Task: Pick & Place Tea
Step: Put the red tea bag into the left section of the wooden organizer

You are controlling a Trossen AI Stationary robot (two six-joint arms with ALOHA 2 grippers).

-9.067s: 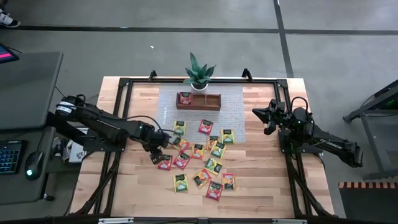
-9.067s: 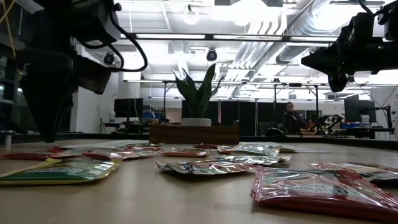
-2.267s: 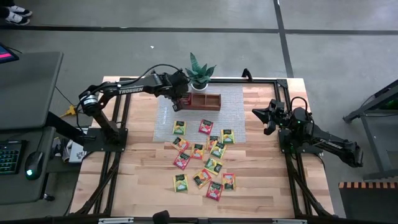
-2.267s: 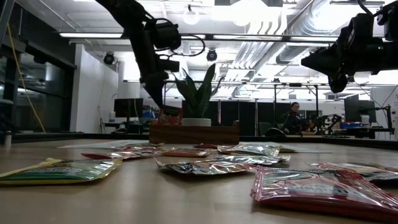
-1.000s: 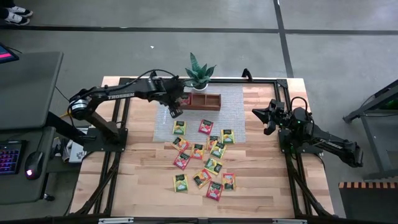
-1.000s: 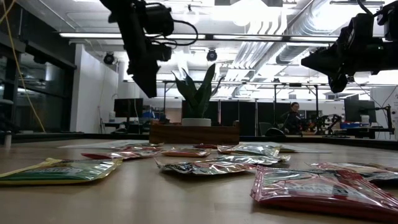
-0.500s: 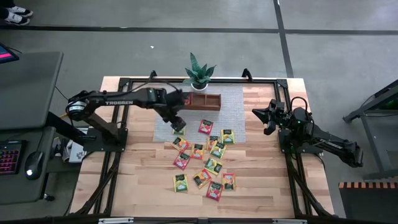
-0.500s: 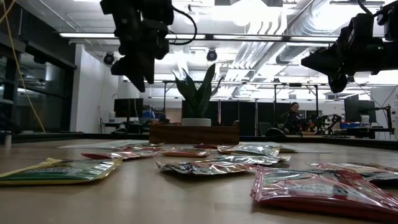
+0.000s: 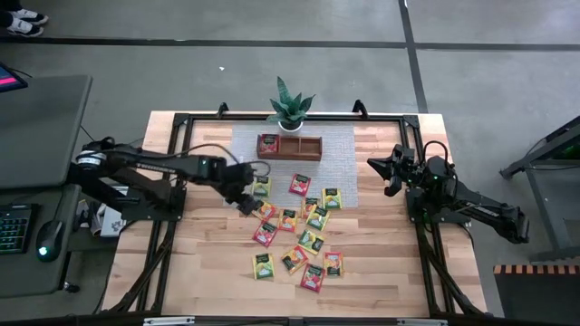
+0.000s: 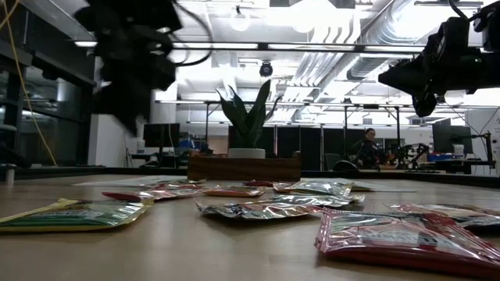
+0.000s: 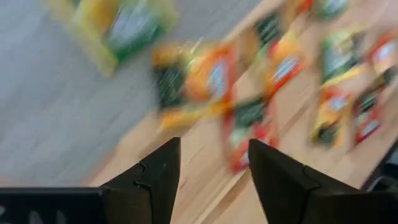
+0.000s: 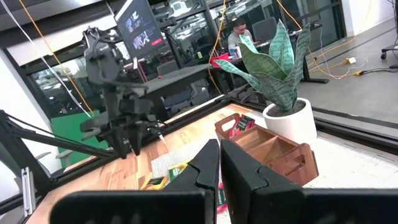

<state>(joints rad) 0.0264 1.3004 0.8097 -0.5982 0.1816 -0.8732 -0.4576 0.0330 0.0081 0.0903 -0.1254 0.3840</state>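
Left end effector (image 9: 246, 205): fingers apart, empty, held over the near-left edge of the tea (image 9: 295, 226) scattered mid-tabletop; nearest packets lie just rightward. Right end effector (image 9: 383, 168): closed, parked well apart.

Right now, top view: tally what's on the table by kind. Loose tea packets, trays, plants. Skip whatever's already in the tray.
Loose tea packets: 13 (a few overlap)
Tray: 1
Plant: 1
Total: 15
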